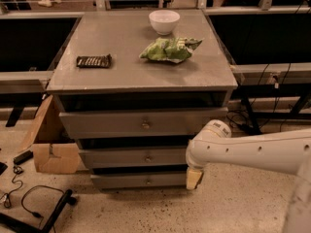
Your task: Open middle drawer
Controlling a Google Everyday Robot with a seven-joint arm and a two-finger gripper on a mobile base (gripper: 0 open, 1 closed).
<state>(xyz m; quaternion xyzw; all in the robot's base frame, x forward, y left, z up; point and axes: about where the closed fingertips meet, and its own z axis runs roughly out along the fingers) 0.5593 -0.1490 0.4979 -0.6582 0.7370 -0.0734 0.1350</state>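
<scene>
Right now, gripper: cream tip hanging down from the white arm, low at the cabinet's right end, just beside the lowest drawer.
Gripper state: cannot tell whether apart or together.
Middle drawer: second of three grey fronts, brass knob at centre, looks pushed in.
Top drawer: taller front, directly above.
Cabinet top: white bowl far, green bag right of centre, dark bar left.
Floor: cardboard box left of the cabinet, black cable near left.
</scene>
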